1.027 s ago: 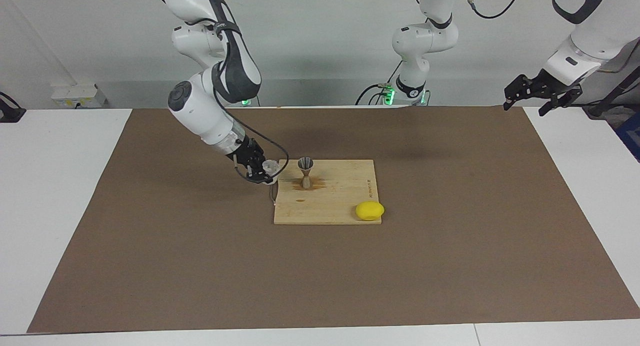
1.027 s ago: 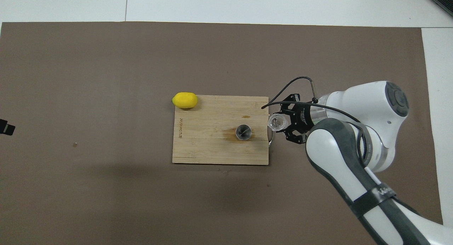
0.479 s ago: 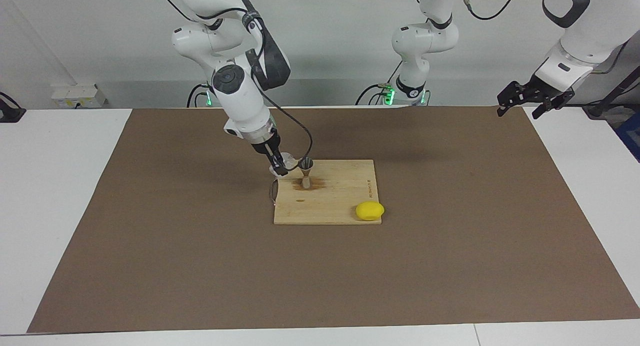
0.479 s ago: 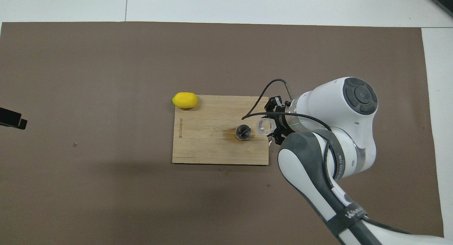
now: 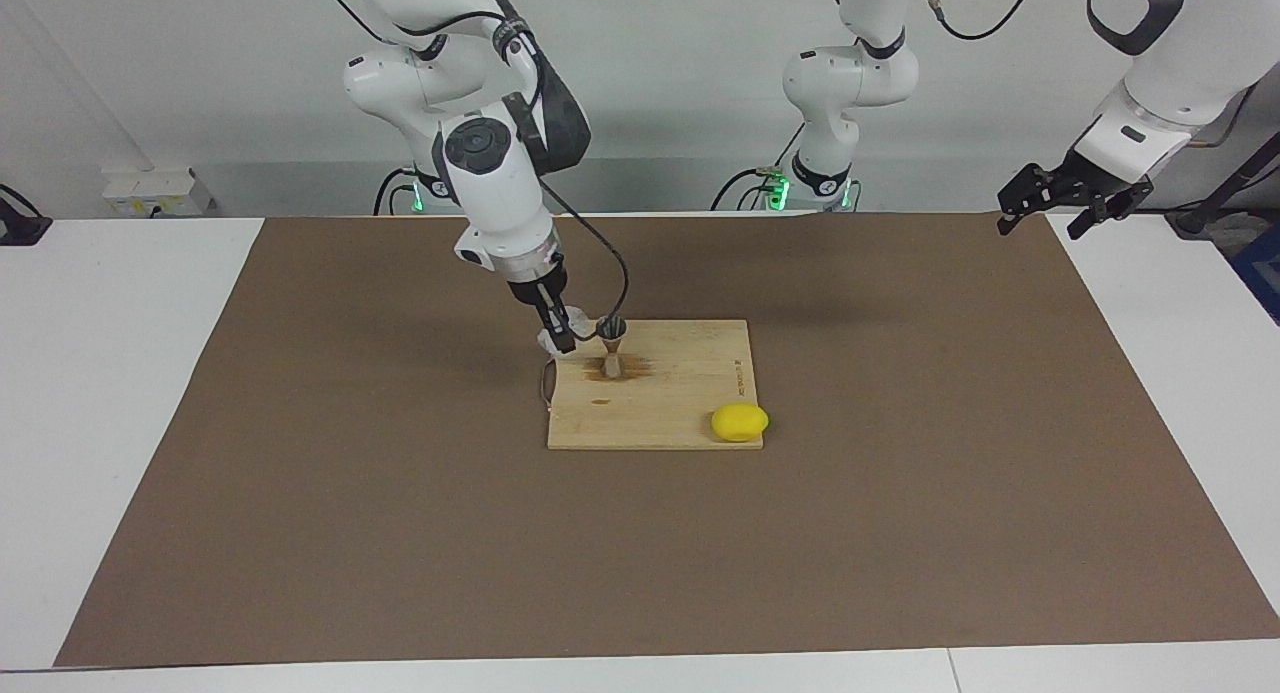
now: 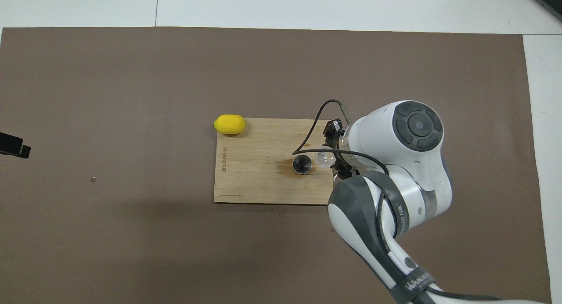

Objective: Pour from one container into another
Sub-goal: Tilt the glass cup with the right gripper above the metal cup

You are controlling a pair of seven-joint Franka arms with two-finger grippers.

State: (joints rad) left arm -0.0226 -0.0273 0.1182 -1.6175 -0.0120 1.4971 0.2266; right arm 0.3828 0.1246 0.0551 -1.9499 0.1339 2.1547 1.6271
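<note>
Just left of frame centre, the right gripper (image 5: 557, 335) is clamping the tipped cup (image 5: 572, 324) beside the jigger (image 5: 611, 345), whose narrow mouth risks spillage onto the board (image 5: 680, 393); the left gripper (image 5: 1045, 199) is waiting wide open, empty.

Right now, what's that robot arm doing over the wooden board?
The right gripper holds a small clear plastic cup, tipped toward the mouth of a metal jigger that stands upright on the wooden cutting board. It looks set up to pour into the jigger; no liquid can be made out. A lemon lies at a board corner farther from the robots. The left gripper waits open at the table's edge.
</note>
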